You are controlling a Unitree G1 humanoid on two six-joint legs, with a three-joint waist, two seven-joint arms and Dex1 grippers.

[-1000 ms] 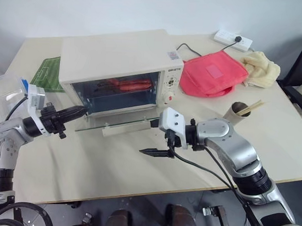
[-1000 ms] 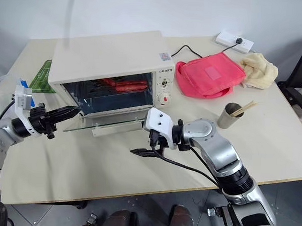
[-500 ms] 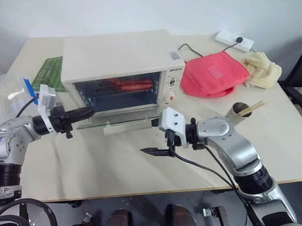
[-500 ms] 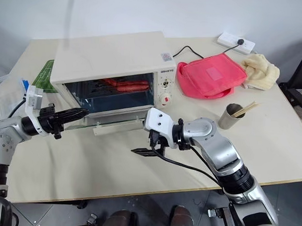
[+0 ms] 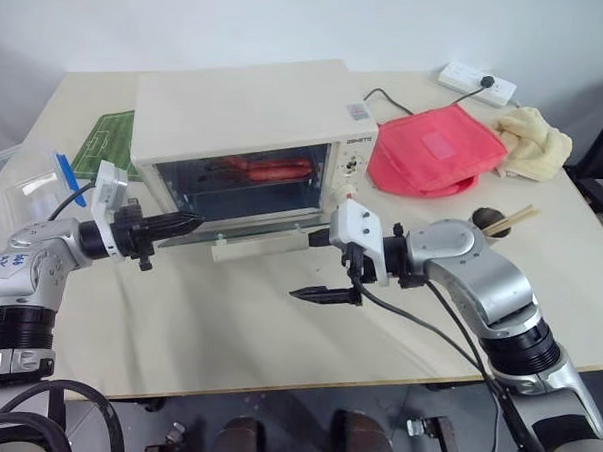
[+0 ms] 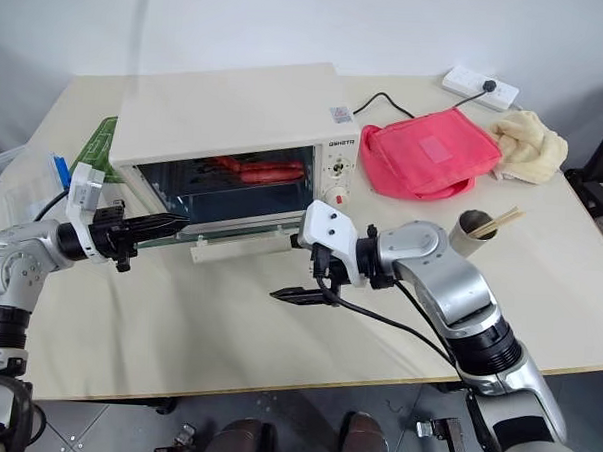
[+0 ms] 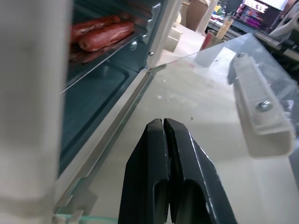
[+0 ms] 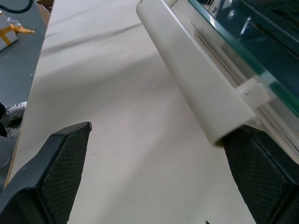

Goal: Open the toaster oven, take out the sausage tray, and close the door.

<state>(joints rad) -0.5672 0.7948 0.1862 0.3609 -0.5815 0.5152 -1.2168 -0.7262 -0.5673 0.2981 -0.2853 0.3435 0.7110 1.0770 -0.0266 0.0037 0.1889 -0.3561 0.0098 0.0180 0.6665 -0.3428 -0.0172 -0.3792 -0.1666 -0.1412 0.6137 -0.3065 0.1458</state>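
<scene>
- Toaster oven [image 5: 247, 134] sits mid-table with its glass door [image 5: 251, 233] only partway open, the cream bar handle [image 5: 259, 245] on the door's underside, toward the table.
- Left gripper [image 5: 187, 222] is pinched fully closed on nothing, pointing level at the near left corner of the oven mouth; just ahead of its tips the open glass panel stretches away.
- Right gripper [image 5: 318, 269] has its jaws spread wide and empty, with the handle's end lying between them in the right wrist view, up against the right-hand finger's tip.
- Sausage tray [image 7: 88, 46] is inside the oven on its rack, beyond and above the left fingertips [image 7: 161, 128], red sausages [image 7: 103, 35] lying side by side on it.
- My read: door isn't fully down yet, so lowering it is the step in hand.
- Thin metal tray, so probably light and stiff, but greasy, so slippery in a pinch; sausages can roll if it tips.
- Best hold looks like the tray's front lip, near its middle, drawn out level along the rack.
- Left pincer would have to open first.
- Glass door is fragile and stands right under the pull path; better not to lean on it.
</scene>
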